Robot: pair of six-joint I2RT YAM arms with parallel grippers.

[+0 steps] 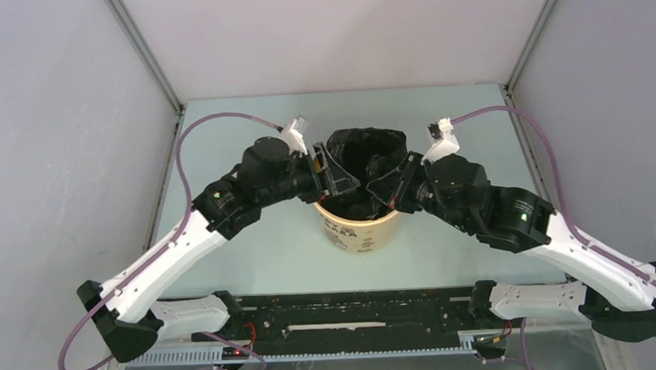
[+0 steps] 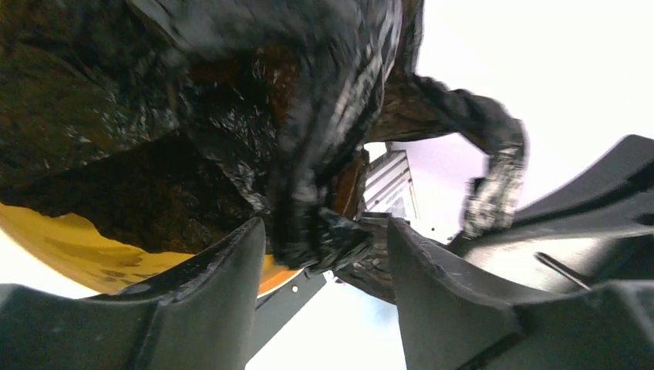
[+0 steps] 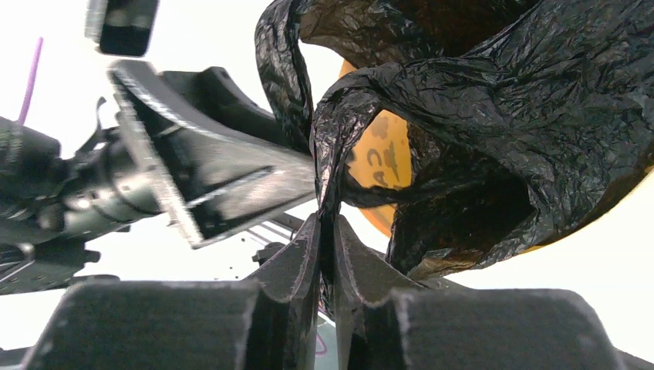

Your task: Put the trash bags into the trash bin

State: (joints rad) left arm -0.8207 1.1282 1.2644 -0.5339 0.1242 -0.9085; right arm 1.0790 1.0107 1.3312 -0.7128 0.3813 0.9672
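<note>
The trash bin (image 1: 363, 230), a pale yellow bucket with cartoon prints, stands mid-table. A glossy black trash bag (image 1: 365, 153) is draped in and over its mouth. My left gripper (image 1: 337, 172) is at the bin's left rim. In the left wrist view it (image 2: 325, 225) stands open, a hanging fold of the bag (image 2: 231, 92) loose between its fingertips above the yellow rim (image 2: 62, 239). My right gripper (image 1: 390, 188) is at the right rim. The right wrist view shows it (image 3: 326, 223) shut on a thin strip of the bag (image 3: 501, 100), above the bin's mouth.
Grey enclosure walls (image 1: 50, 123) close in the pale green table (image 1: 260, 248) on the left, right and back. A black rail (image 1: 357, 319) runs along the near edge between the arm bases. Purple cables (image 1: 211, 119) loop off both wrists.
</note>
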